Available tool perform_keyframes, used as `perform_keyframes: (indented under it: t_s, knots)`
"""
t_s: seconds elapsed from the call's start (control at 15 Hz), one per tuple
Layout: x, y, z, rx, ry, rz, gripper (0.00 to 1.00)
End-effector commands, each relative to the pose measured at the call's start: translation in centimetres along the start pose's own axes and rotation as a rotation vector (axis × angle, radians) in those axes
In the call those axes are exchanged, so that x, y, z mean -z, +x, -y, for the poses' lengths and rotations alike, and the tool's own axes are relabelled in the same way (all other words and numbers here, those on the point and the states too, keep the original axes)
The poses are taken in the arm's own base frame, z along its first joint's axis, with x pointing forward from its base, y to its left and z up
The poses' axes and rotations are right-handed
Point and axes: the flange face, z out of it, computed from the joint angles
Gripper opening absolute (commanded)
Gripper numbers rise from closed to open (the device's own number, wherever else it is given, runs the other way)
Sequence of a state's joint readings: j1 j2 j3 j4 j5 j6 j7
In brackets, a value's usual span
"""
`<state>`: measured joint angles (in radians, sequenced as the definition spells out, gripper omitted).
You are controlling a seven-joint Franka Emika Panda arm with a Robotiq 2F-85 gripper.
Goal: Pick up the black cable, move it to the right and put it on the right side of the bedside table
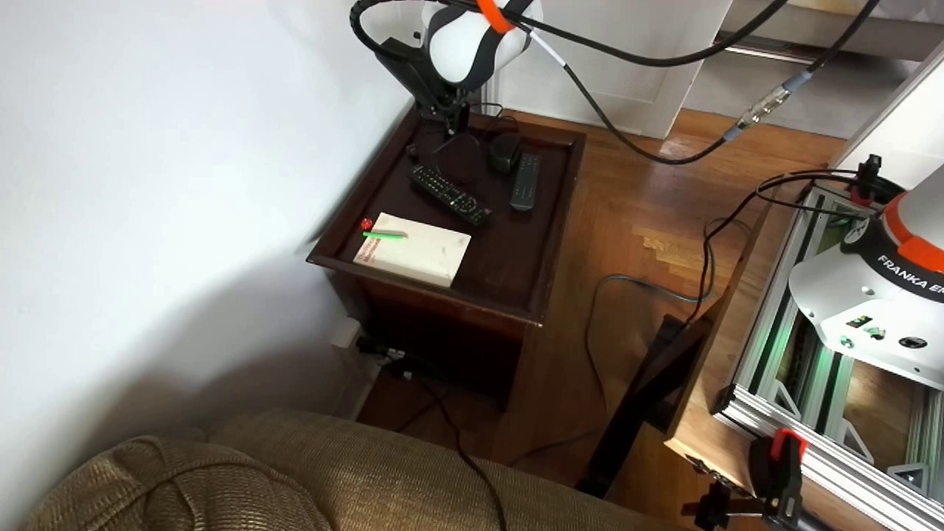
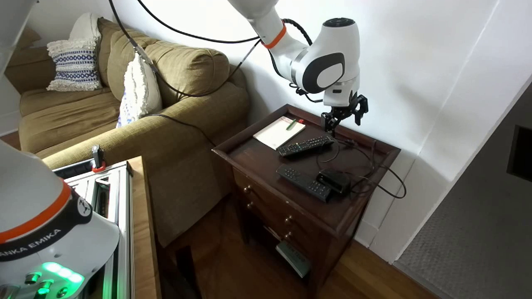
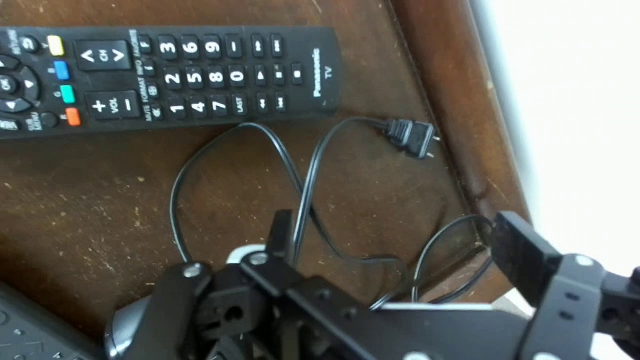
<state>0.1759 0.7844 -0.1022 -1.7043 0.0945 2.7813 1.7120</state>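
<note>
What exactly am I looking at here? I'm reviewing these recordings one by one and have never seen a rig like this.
This is one robot arm, steered by a person, with a two-fingered gripper at its end. Two pictures come from cameras standing outside the robot; the wrist view comes from a camera on the arm, looking down past the gripper.

Below is a dark wooden bedside table. On it lie a Panasonic TV remote, a second remote, a small black box, a pale book or pad with a green pen on it, a small red item, and a loose black cable with a plug at one end.

The gripper hangs above the table with its jaws well apart, so it seems to hold nothing.
</note>
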Motion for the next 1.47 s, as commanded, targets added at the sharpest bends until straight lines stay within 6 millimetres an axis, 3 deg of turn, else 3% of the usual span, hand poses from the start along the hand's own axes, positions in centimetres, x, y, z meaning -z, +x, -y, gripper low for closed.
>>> perform_keyframes:
  t_s: [0.0, 0.27, 0.47, 0.67, 1.0, 1.4]
  knots:
    - [3.1, -1.9, -2.0, 0.145, -0.035, 0.091, 1.0]
    - [6.2, -6.0, -5.0, 0.369, -0.053, 0.172, 1.0]
    - [8.5, -7.6, -7.3, 0.53, -0.108, 0.216, 1.0]
    - [10.9, -6.8, -8.6, 0.69, -0.194, 0.212, 1.0]
    - [14.3, -3.8, -10.2, 0.935, -0.305, 0.141, 1.0]
    - [18.2, -2.7, -11.4, 1.22, -0.267, -0.042, 1.0]
